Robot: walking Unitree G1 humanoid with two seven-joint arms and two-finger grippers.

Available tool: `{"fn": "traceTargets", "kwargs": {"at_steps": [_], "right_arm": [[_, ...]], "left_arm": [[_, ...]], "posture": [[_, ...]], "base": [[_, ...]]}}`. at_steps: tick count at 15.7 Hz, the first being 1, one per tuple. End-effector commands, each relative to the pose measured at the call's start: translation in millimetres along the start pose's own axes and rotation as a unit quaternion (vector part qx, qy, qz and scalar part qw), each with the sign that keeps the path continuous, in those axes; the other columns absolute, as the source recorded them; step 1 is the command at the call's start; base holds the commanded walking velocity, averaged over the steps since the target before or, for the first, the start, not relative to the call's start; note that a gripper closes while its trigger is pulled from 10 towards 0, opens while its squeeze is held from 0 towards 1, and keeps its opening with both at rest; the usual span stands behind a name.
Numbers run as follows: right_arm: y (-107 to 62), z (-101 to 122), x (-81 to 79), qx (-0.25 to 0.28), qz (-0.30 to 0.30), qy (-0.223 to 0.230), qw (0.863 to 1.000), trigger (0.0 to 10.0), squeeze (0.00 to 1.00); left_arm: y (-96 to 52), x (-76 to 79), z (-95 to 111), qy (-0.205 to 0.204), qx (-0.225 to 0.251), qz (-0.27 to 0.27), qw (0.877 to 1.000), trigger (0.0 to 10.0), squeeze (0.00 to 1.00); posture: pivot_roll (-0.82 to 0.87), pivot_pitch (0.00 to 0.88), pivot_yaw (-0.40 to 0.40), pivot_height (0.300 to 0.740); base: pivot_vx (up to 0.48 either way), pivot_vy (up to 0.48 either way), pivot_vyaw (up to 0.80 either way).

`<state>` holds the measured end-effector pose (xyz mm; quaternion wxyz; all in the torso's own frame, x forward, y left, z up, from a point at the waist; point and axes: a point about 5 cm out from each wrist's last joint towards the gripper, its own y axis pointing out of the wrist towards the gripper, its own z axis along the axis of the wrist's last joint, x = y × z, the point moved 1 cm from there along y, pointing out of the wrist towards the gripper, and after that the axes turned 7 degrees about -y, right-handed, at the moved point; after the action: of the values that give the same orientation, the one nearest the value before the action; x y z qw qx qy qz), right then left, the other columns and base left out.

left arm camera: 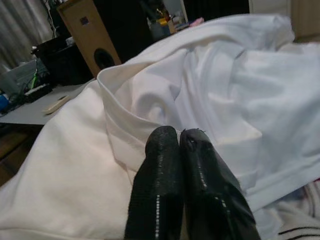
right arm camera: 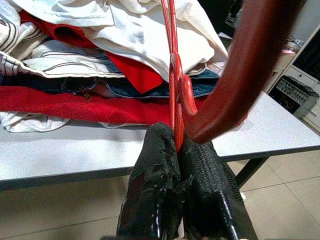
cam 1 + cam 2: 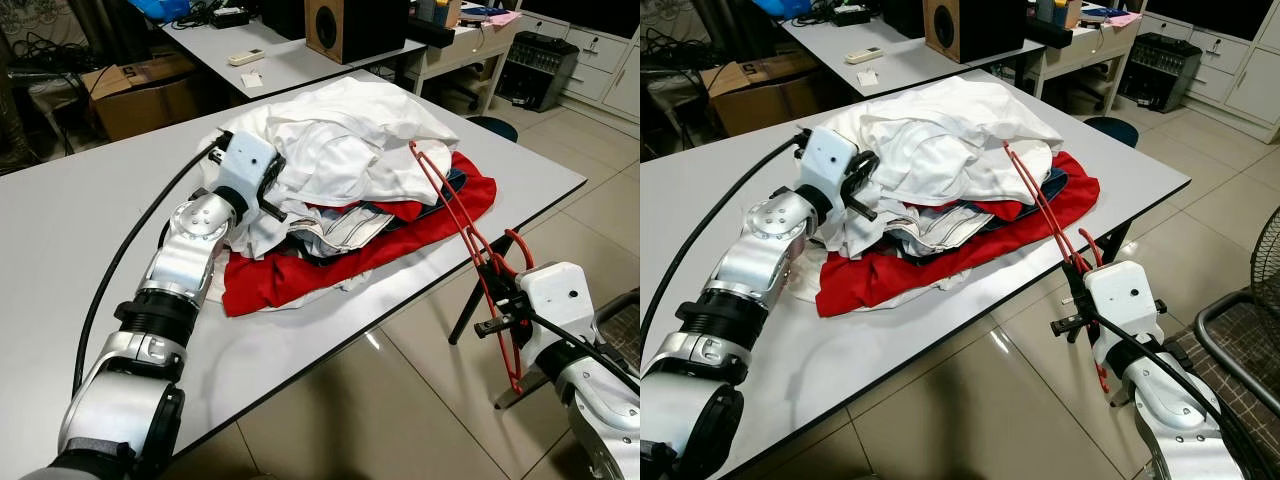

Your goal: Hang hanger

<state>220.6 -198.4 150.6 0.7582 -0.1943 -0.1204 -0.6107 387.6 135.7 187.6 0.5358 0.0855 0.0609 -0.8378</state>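
Right wrist view: red hanger (image 2: 172,75) partly behind right gripper (image 2: 179,137), top cropped.

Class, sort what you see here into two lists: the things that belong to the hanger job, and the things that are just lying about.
Belongs to the job:
red hanger
right gripper, shut on the hanger
left gripper, shut, at the white garment
pile of clothes

Just lying about:
speaker
remote control
cardboard box

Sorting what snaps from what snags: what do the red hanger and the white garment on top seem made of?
Red hanger: probably plastic or coated wire; thin, glossy rods, pinched in the right claw. White garment: soft matte woven or knit cloth, seemingly cotton; it creases and folds, and the left claw is shut against it.
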Motion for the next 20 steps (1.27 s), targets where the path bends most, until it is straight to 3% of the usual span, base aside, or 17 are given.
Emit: {"fn": "traceTargets", "kwargs": {"at_steps": [1,7,13,16,19,20], "right_arm": [[1.4,1.0,1.5,0.005,-0.005,-0.002,1.0,10.0,0.0],[1.1,0.6,1.0,0.004,-0.004,-0.001,1.0,10.0,0.0],[1.0,1.1,1.7,0.005,-0.004,-0.003,1.0,10.0,0.0],[0.2,0.7,1.6,0.004,-0.004,-0.003,1.0,10.0,0.0],[0.5,0.8,1.1,0.004,-0.003,-0.003,1.0,10.0,0.0],[0.6,0.8,1.0,0.004,-0.003,-0.002,1.0,10.0,0.0]], "left_arm": [[-4.4,-0.1,1.1,-0.017,0.007,-0.004,1.0,10.0,1.0],[-16.6,2.9,-8.0,-0.055,0.001,0.002,0.998,10.0,1.0],[-10.0,17.9,-13.3,-0.053,-0.011,0.005,0.999,10.0,1.0],[-9.8,13.5,-14.1,-0.032,-0.014,0.034,0.999,10.0,1.0],[-11.2,8.6,-13.2,0.017,-0.012,0.059,0.998,10.0,1.0],[-12.5,8.1,-13.1,0.014,-0.008,0.062,0.998,10.0,1.0]], "posture": [[-0.19,0.0,0.076,0.74],[-0.19,0.0,0.076,0.74],[-0.2,0.0,0.077,0.74],[-0.2,0.0,0.077,0.74],[-0.19,0.0,0.075,0.74],[-0.19,0.0,0.075,0.74]], "base": [[0.0,0.0,0.0],[0.0,0.0,0.0],[0.0,0.0,0.0],[0.0,0.0,0.0],[0.0,0.0,0.0],[0.0,0.0,0.0]]}}
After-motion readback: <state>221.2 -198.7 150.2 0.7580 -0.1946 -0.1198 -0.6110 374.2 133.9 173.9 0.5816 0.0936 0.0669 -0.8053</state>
